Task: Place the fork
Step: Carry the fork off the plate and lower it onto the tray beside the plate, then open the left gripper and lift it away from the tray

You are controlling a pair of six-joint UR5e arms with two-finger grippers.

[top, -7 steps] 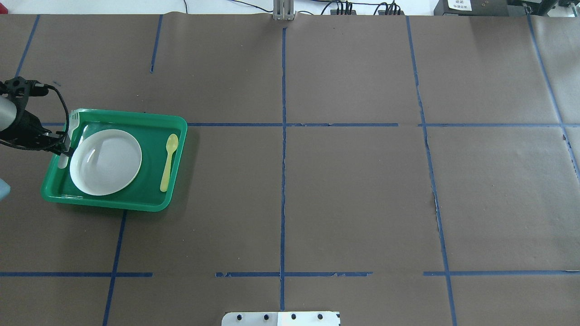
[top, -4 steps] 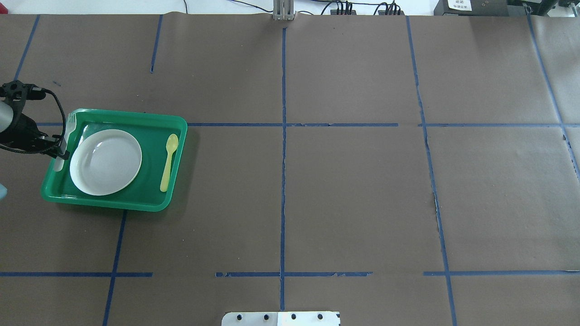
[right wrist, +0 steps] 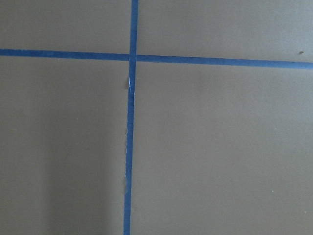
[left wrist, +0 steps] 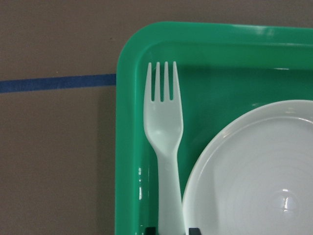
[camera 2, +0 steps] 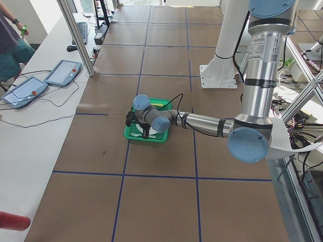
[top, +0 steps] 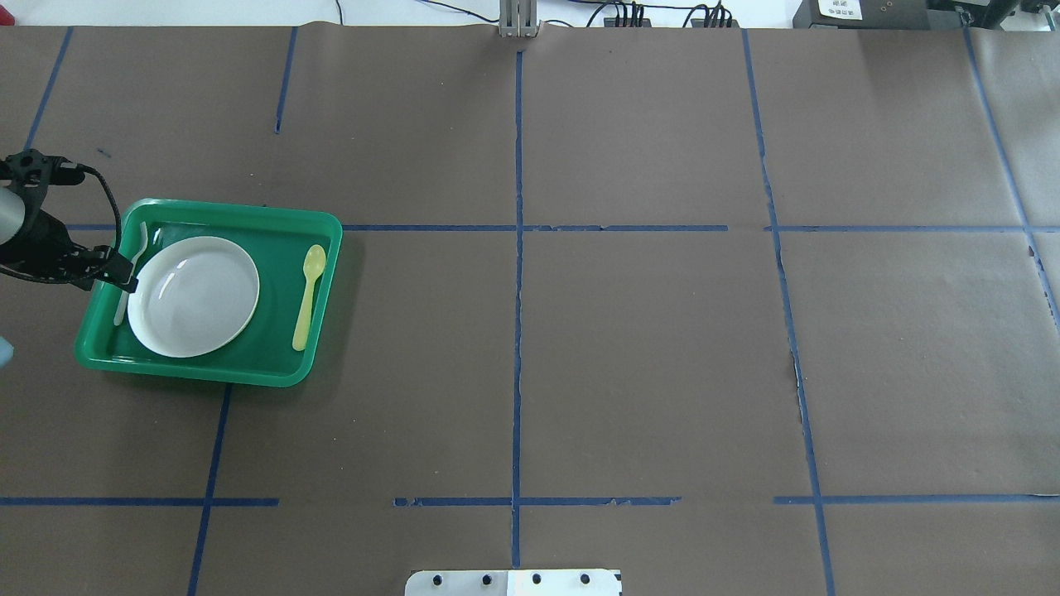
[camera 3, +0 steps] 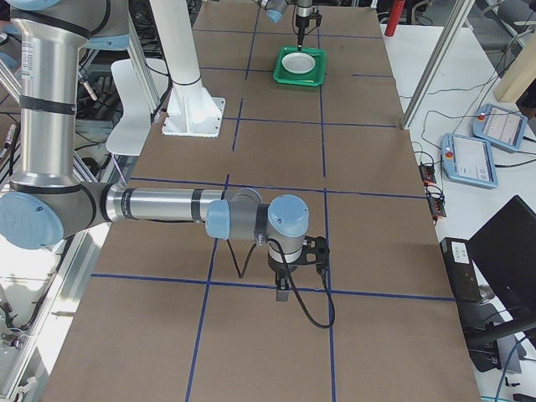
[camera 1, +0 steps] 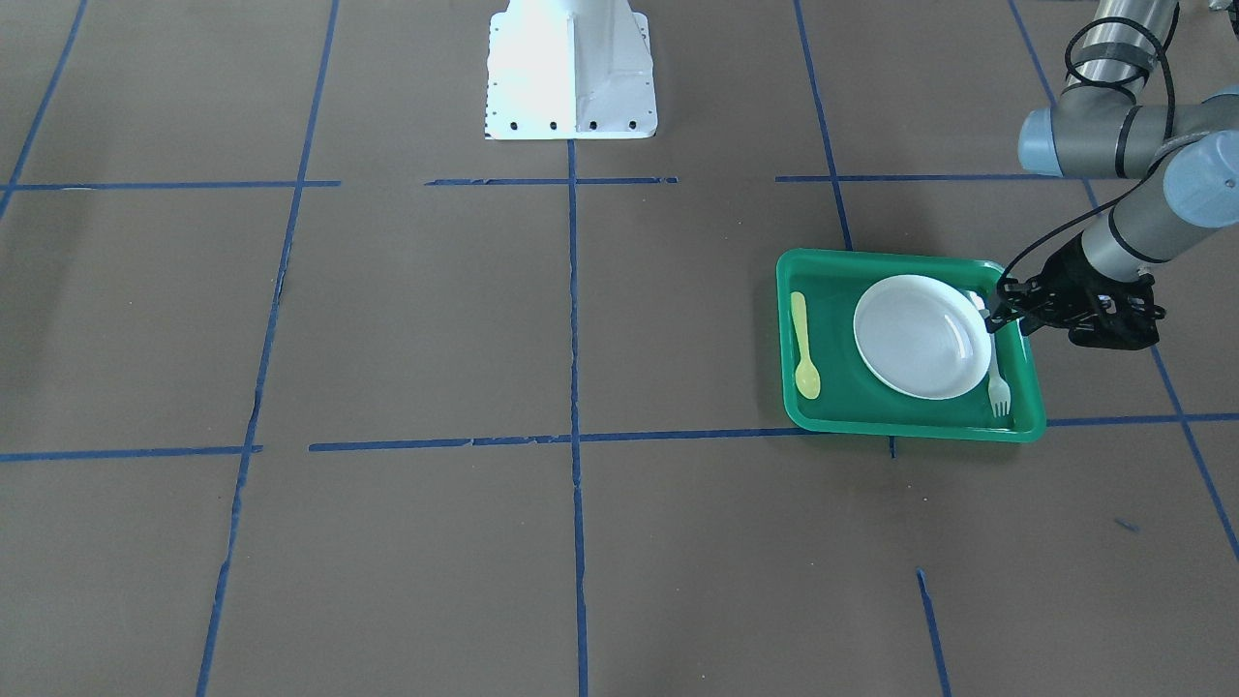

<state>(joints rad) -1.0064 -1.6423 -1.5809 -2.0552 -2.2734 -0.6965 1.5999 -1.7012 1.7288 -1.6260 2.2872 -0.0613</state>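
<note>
The whitish fork (left wrist: 165, 127) lies along the left inner side of the green tray (top: 248, 372), between its rim and the white plate (top: 195, 296), tines toward the far rim. It also shows in the front view (camera 1: 997, 378) and the overhead view (top: 141, 240). My left gripper (top: 126, 277) reaches in over the tray's left rim and is low over the fork's handle, its fingertips (left wrist: 151, 230) opening on both sides of it. My right gripper (camera 3: 283, 293) hangs over bare table far to the right; I cannot tell whether it is open or shut.
A yellow spoon (top: 308, 298) lies in the tray to the right of the plate. The robot's white base plate (top: 513, 582) is at the near edge. Blue tape lines cross the brown table cover.
My left gripper is opening and has let go of the fork inside the tray beside the plate.
</note>
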